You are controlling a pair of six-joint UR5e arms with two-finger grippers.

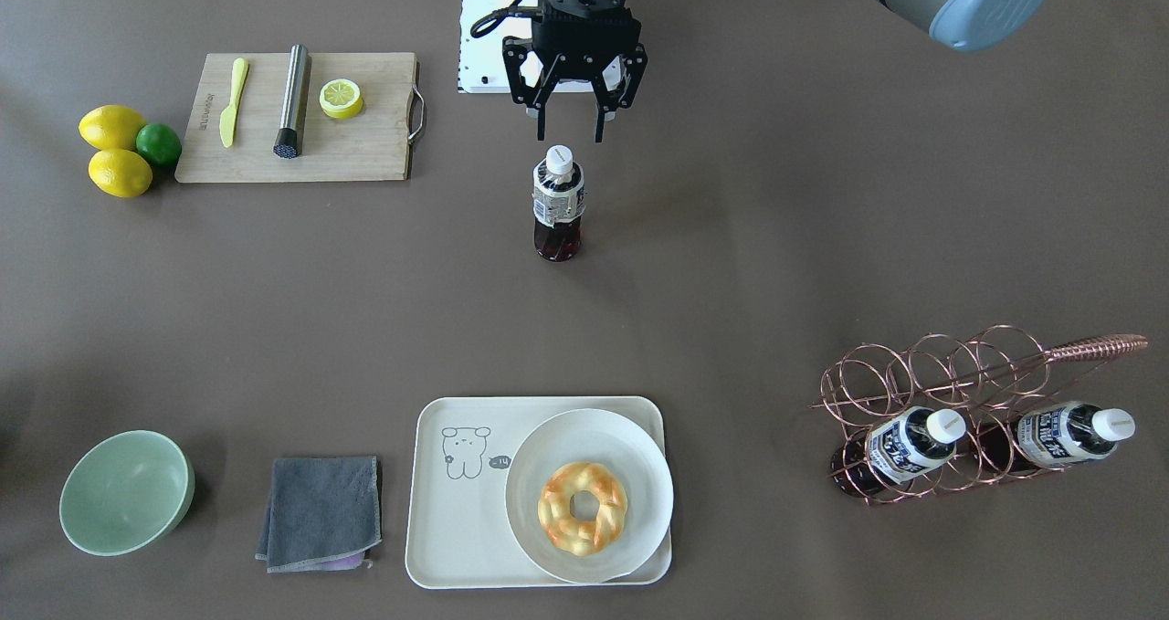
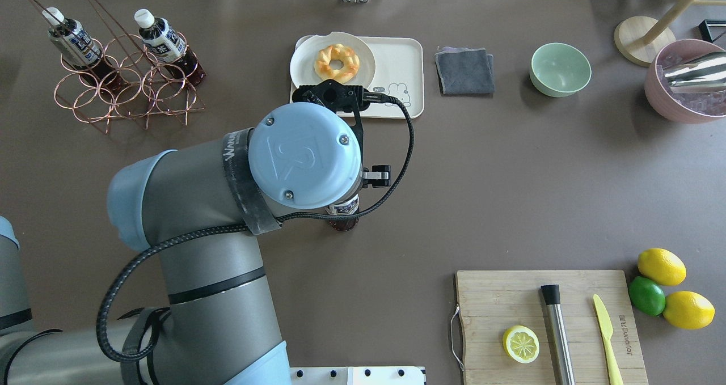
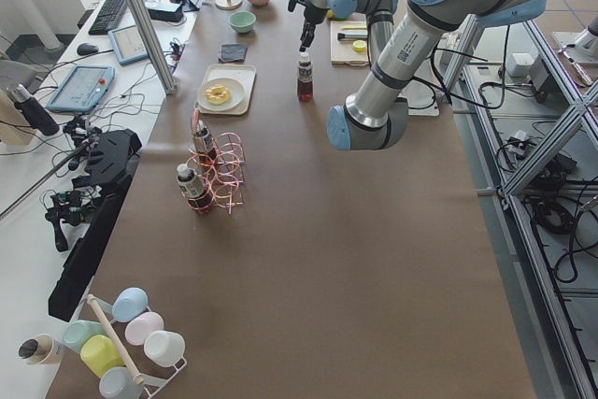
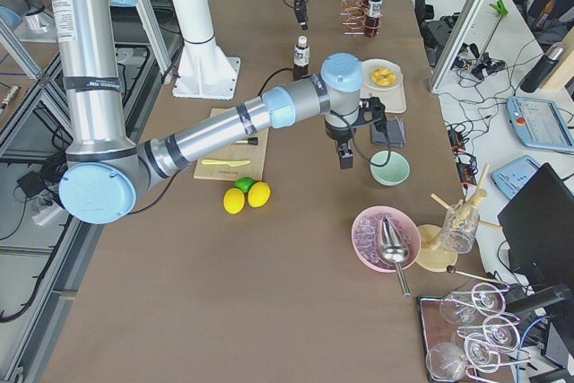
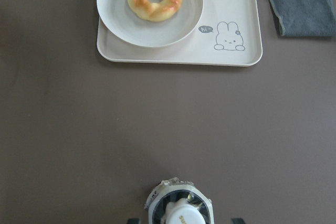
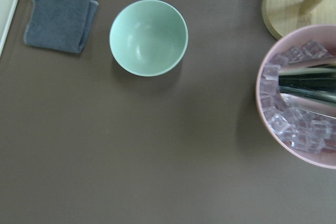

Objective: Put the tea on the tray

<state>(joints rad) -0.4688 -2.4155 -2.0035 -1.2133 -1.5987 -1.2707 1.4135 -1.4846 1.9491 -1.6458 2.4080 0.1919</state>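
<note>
The tea bottle [image 1: 558, 202] stands upright on the brown table near the robot's base, with dark liquid, a white cap and a white-and-blue label. My left gripper [image 1: 571, 134] is open and hangs just above its cap, not touching it. The left wrist view shows the cap [image 5: 181, 214] at its bottom edge, between the fingertips [image 5: 236, 220]. The cream tray [image 1: 457, 520] with a line-drawn cartoon lies across the table. My right gripper [image 4: 345, 157] hovers near the green bowl. It shows well only in the exterior right view, so I cannot tell whether it is open.
A white plate [image 1: 630, 442] with a doughnut [image 1: 583, 508] covers half the tray. Two more bottles sit in a copper wire rack [image 1: 950, 364]. There are also a grey cloth [image 1: 321, 510], green bowl [image 1: 123, 492], cutting board [image 1: 365, 150], lemons and lime [image 1: 123, 150], and a pink ice bowl [image 6: 273, 124].
</note>
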